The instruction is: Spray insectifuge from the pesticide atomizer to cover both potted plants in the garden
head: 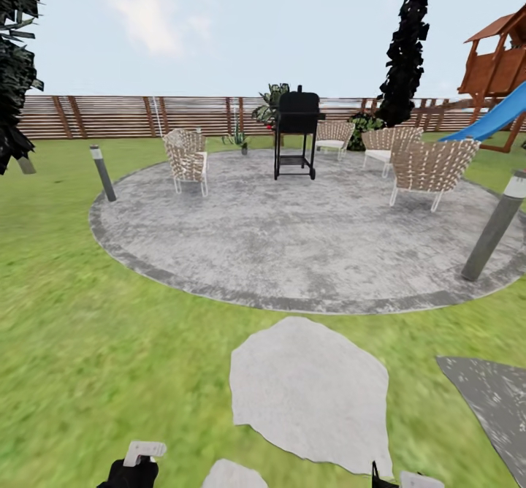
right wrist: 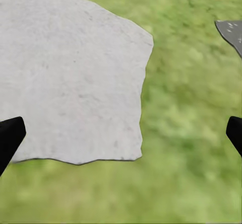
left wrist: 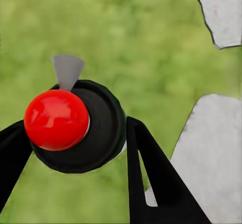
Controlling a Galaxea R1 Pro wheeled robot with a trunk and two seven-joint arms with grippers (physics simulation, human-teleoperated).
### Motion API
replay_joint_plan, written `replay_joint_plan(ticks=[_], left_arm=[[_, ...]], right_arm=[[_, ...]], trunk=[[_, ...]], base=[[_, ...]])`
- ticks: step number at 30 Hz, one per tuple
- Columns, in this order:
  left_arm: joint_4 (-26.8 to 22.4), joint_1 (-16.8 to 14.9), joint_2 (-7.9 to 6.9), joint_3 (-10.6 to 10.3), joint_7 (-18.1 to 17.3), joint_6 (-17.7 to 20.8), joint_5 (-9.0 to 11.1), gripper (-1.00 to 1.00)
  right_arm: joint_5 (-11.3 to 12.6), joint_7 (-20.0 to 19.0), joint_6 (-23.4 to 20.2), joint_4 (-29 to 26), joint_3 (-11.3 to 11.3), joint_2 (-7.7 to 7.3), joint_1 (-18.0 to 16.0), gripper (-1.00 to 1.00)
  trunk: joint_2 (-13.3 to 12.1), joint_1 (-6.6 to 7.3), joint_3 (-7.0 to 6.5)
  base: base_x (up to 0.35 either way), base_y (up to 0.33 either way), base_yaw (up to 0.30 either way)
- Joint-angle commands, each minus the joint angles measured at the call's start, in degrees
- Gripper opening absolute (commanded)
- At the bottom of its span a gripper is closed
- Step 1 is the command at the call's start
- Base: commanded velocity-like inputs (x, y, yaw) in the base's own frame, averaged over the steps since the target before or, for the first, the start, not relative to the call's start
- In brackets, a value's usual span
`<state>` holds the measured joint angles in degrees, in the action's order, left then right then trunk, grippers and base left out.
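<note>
My left gripper (left wrist: 75, 128) is shut on the pesticide atomizer (left wrist: 96, 128), seen end-on as a black round end with a red knob and a grey tip. In the head view it can't be made out at the left gripper (head: 131, 472) at the bottom edge. Over a stepping stone (right wrist: 65, 78) and lawn my right gripper (right wrist: 121, 138) is open, nothing between its fingers. It also shows low in the head view (head: 398, 479). A small spiky plant in a pot (head: 238, 139) stands at the paving's far edge, too far to tell whether it is one of the potted plants.
Round grey paving (head: 307, 247) lies ahead with a black grill (head: 296, 134), several woven chairs (head: 187, 159) and short lamp posts (head: 495, 229). A stepping stone (head: 310, 393) lies just in front. Behind run a wooden fence (head: 124, 115), trees and a slide (head: 497, 119).
</note>
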<state>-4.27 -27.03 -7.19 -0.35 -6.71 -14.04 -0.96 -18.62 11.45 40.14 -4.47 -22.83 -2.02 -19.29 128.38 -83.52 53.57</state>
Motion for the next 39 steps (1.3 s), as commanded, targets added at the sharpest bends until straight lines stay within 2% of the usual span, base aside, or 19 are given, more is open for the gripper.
replay_joint_plan(ticks=[1,39], left_arm=[[0.05,-0.04,-0.02,0.0,-0.15,-0.2,-0.09,-1.0],[0.05,-0.04,-0.02,0.0,-0.15,-0.2,-0.09,-1.0]], right_arm=[[-0.59,0.42,0.12,0.08,-0.2,0.0,-0.05,1.0],[-0.63,0.42,0.12,0.08,-0.2,0.0,-0.05,1.0]], trunk=[[0.02,-0.02,0.05],[0.02,-0.02,0.05]], base=[[0.339,0.0,0.0],[0.339,0.0,0.0]])
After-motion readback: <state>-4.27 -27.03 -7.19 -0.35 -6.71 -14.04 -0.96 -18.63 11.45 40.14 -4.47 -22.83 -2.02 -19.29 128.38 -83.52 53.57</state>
